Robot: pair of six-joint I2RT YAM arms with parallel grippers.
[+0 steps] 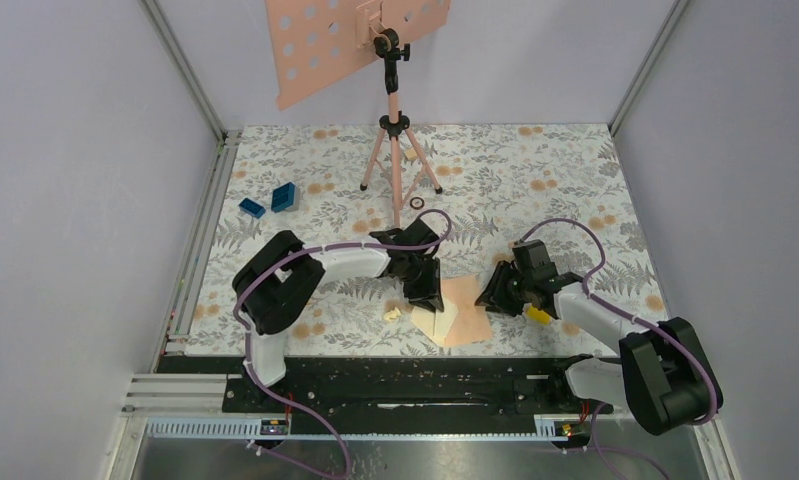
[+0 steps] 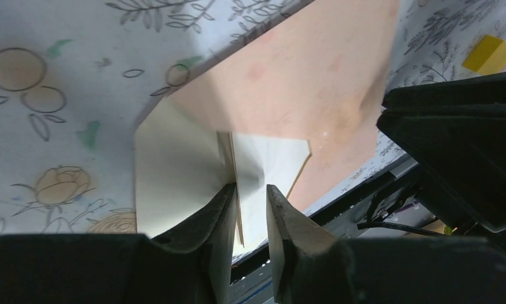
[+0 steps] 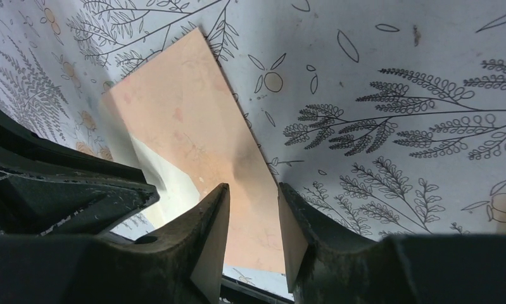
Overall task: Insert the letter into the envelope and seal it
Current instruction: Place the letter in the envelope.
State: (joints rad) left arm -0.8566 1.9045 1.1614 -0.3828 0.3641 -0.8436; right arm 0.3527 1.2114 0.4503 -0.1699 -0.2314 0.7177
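Envelope (image 1: 465, 318) lies flat toward 6 o'clock on the flowered table (image 1: 575, 180), with the cream letter (image 1: 425, 322) showing at its 9 o'clock side. The left gripper (image 2: 250, 190) straddles the letter's edge, jaws narrowly apart. At 3 o'clock, the right gripper (image 3: 253, 190) sits half open over the envelope, gripping nothing.

Top cam: left fingers (image 1: 430, 292) sit over the spot where letter (image 1: 425, 322) meets envelope (image 1: 465, 322), so that join's partly hidden. Wrist cam: letter's far end tucks under the envelope, near edge lost behind fingers. Perforated plate (image 1: 315, 40) cropped up top. Ring (image 1: 416, 203) by tripod (image 1: 395, 125): too small to ID. Yellow bit (image 2: 489, 52): blurry, half-covered.
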